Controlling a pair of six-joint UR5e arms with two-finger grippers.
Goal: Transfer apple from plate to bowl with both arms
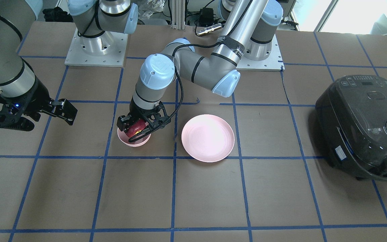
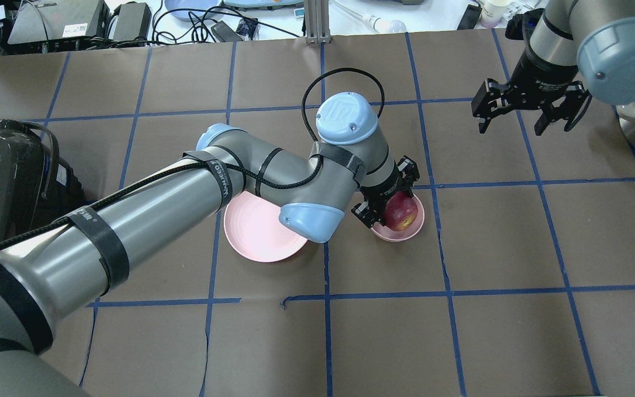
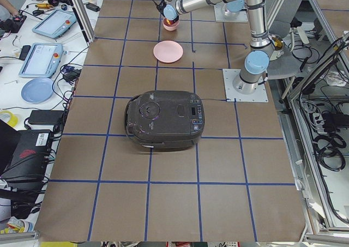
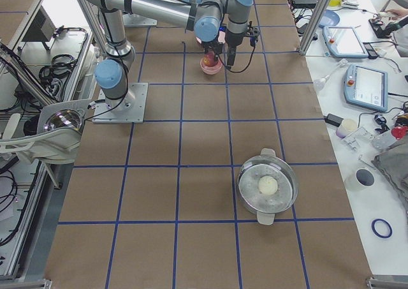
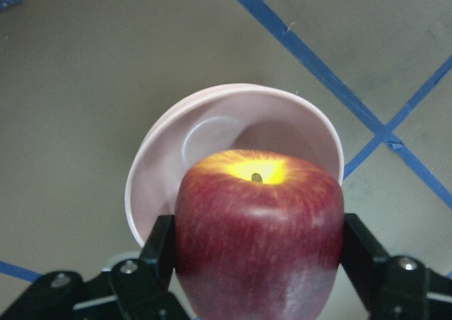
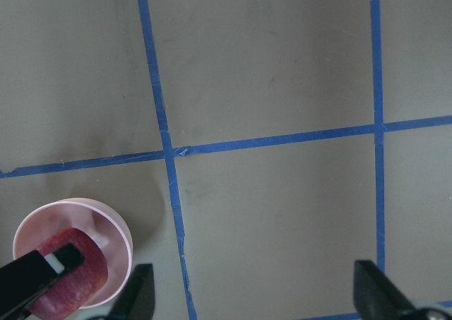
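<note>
My left gripper (image 1: 135, 129) is shut on the dark red apple (image 1: 137, 127) and holds it just over the small pink bowl (image 1: 133, 140). In the overhead view the apple (image 2: 402, 212) sits over the bowl (image 2: 400, 232) beside the left gripper (image 2: 389, 204). The left wrist view shows the apple (image 5: 258, 224) between the black fingers (image 5: 159, 249), above the bowl (image 5: 226, 133). The wide pink plate (image 1: 207, 137) is empty; in the overhead view the plate (image 2: 257, 229) lies partly under the left arm. My right gripper (image 2: 529, 116) is open and empty, raised away from the bowl.
A dark rice cooker (image 1: 364, 126) stands at the robot's left end of the table. A steel pot (image 4: 268, 185) with a pale ball inside stands toward the robot's right end. Blue tape lines grid the brown table.
</note>
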